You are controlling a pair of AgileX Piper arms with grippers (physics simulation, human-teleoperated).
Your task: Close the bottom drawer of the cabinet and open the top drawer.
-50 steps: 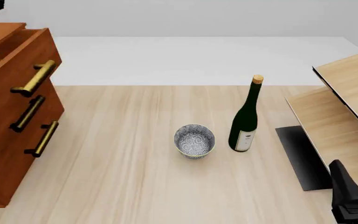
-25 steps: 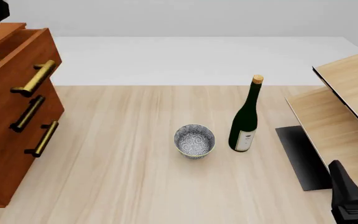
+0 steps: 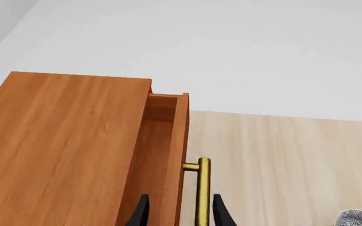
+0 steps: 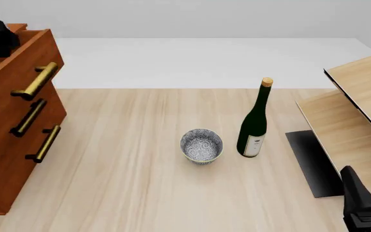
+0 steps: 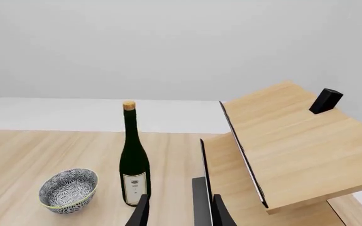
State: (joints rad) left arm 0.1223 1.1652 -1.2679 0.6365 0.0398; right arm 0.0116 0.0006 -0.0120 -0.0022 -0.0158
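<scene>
Bright, even sim lighting, soft faint shadows, sharp w/ no blur or glare.

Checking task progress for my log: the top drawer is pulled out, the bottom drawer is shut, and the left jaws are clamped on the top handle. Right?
Not quite. In the left wrist view the left gripper has its jaws open above the top drawer, not clamped. The rest stands.

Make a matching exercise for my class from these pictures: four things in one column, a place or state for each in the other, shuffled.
Things:
1. reddish-brown wooden top drawer
2. reddish-brown wooden bottom drawer
3. dark green glass bottle
4. black left gripper

Places or states:
A. standing upright beside the patterned bowl
B. pulled out
C. above the brass bar handle
D. pushed in flush

Pairs: 1-B, 2-D, 3-A, 4-C
</scene>
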